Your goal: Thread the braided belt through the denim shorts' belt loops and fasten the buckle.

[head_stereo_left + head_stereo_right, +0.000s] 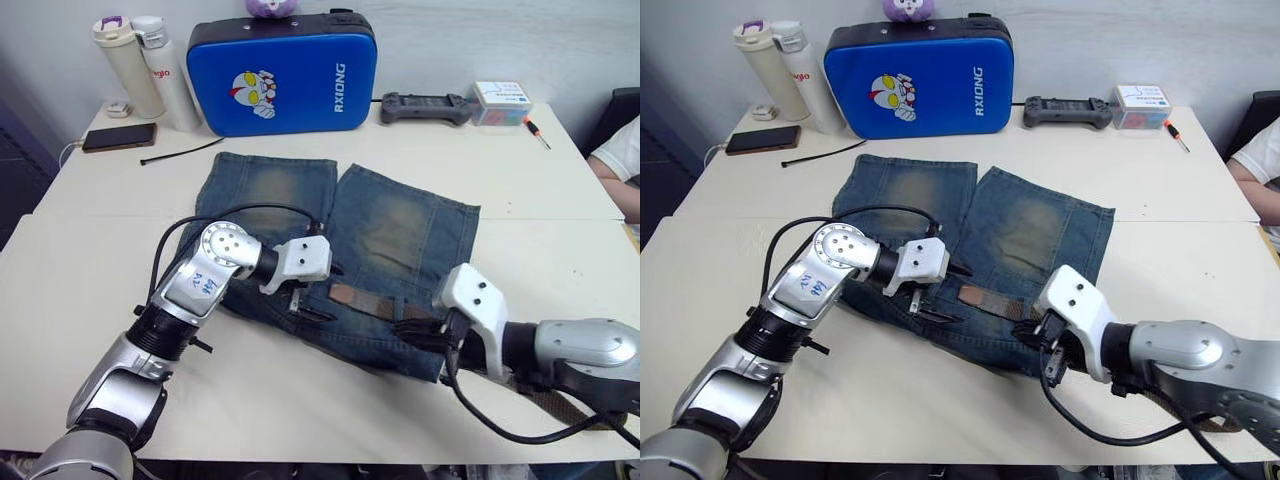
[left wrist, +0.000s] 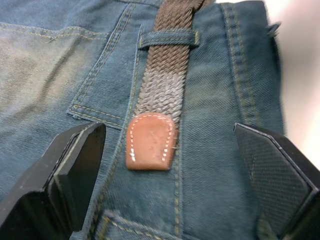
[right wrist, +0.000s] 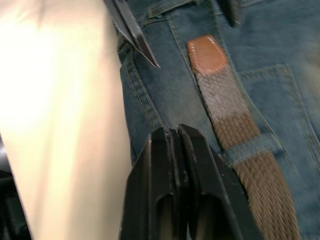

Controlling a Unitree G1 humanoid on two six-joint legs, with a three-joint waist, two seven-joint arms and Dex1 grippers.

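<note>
One braided belt [image 2: 165,75] tip lies between the left gripper's [image 2: 170,170] spread fingers, on the denim shorts [image 1: 400,235]. Brown weave, tan leather end, under one belt loop [image 2: 167,37]. R gripper [image 3: 172,150] pinched closed, empty, beside belt.

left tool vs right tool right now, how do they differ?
Left tool: fingers spread wide either side of the braided belt's leather tip, gripping nothing. Right tool: fingers pressed shut, empty, beside the belt near a belt loop. Both hover low over the denim shorts' waistband.
</note>
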